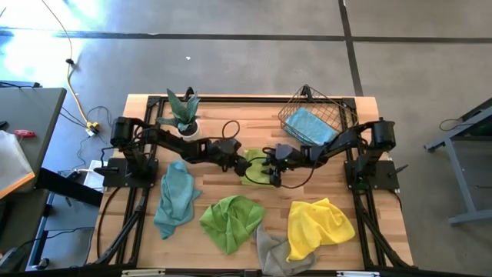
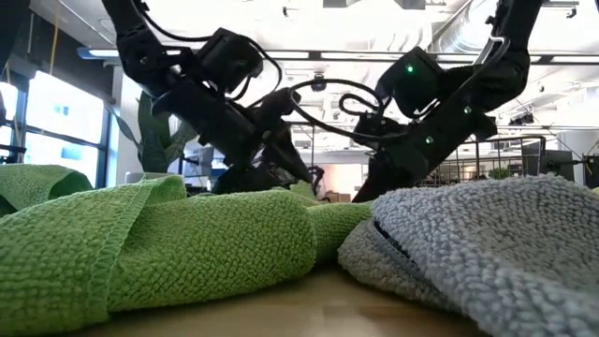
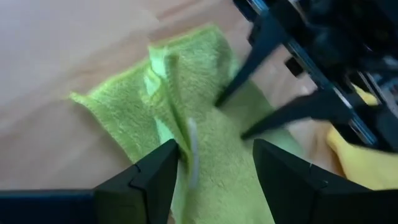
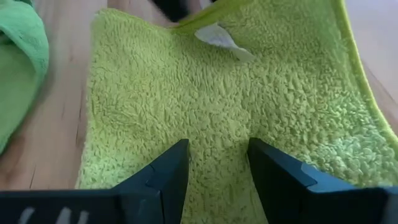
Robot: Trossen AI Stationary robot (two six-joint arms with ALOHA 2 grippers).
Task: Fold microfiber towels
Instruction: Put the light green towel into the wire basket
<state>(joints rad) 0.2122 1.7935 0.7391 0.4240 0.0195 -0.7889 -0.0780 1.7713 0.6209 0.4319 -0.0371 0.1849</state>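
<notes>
Two dark grippers meet over one small lime-green microfiber towel [image 1: 254,167] at the centre of the high view, on the pale wooden slatted table [image 1: 231,108]. The left gripper [image 1: 240,163] reaches in from the left and the right gripper [image 1: 265,165] from the right, both low over the cloth. In the left wrist view the left gripper's fingers [image 3: 155,174] stand partly apart with a ridge of nubbly cloth bunched between them; whether they pinch it cannot be told. In the right wrist view the right gripper's fingers [image 4: 168,168] stand partly apart, resting on the looped pile of the flattened towel, which shows a white care tag [image 4: 221,37] near a turned-over edge; a grip is not clear.

Lower in the high view lie a crumpled teal-blue towel [image 1: 175,198] at left, a second rumpled lime-green towel [image 1: 232,221] at centre, a grey towel [image 1: 273,250] cut off by the bottom edge, and a bright yellow towel [image 1: 317,225] at right, overlapping the grey one. Another teal-blue towel [image 1: 310,125] sits in the dark wire basket [image 1: 338,111] at upper right. A green potted plant [image 1: 183,114] stands at upper left.

In the low view the green and grey cloths fill the foreground, hiding the fingertips behind them.
</notes>
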